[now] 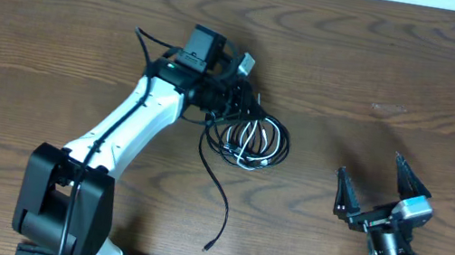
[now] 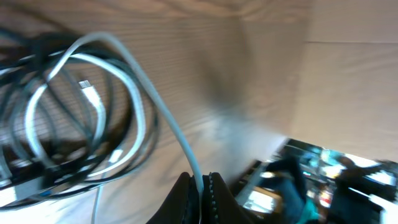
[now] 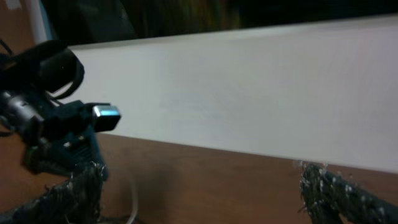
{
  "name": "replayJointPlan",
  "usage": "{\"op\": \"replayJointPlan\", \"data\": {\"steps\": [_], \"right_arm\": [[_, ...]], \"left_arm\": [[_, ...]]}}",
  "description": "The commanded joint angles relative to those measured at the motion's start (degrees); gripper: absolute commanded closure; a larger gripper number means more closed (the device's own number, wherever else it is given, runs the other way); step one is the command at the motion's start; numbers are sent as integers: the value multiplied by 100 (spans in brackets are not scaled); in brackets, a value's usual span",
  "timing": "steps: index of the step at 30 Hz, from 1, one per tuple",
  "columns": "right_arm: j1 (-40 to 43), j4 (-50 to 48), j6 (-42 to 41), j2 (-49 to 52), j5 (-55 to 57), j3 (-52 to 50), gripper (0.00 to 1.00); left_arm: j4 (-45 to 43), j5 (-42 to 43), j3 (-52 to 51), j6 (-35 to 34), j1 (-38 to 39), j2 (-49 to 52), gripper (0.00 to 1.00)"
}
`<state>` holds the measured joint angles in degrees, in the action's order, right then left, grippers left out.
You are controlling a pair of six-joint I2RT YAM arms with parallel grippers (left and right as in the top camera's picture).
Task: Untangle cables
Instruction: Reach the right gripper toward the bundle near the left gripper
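Note:
A tangle of black and white cables lies coiled on the wooden table just right of my left wrist. One black cable end trails toward the front edge. My left gripper sits at the coil's upper left, shut on the white cable, which runs down from between the fingers to the coil. A small white plug lies inside the loops. My right gripper is open and empty at the front right, well away from the coil; its fingers frame bare table.
A white wall runs along the table's far edge. The left arm and its camera show at the left of the right wrist view. The left arm's base stands at the front left.

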<state>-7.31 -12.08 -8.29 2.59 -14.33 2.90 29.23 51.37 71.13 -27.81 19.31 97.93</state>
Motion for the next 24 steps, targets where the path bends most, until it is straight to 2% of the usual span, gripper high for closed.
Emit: {"op": "replayJointPlan", "data": {"steps": [1,4,8,10,13,16,19,21,22,24], "right_arm": [[-24,251,-649,439,-90,776,1],[-24,778,-651,1088,-299,1491,1],[-24,1176,-990,2221,-1263,2505,1],[-24,1462,-990,2914,-1757,2975,1],[-24,1834,-990,3974,-2186,3508,1],[-24,1517,-1034,4754,-2476,3663,1],[-24,1405,-1633,5333,-3178,3663,1],[-26,1370,-1735,5622,-3569,3663,1],[-28,1263,-1738,5786,-3578,3663,3],[-28,1235,-1740,6089,-3576,3663,15]], "left_arm": [[-190,1012,72,-291,-133,-297,92],[-260,1012,72,-634,-184,-361,92],[-278,1012,72,-1545,-236,-363,93],[-420,1008,72,-1777,-260,-363,93],[-535,706,72,-1768,-264,-363,93],[-533,636,70,-1725,-262,-363,92],[-522,472,68,-1685,-258,-363,93],[-457,258,66,-1690,-243,-363,92],[-444,168,66,-1690,-236,-363,92],[-446,9,66,-1707,-212,-363,92]]}}
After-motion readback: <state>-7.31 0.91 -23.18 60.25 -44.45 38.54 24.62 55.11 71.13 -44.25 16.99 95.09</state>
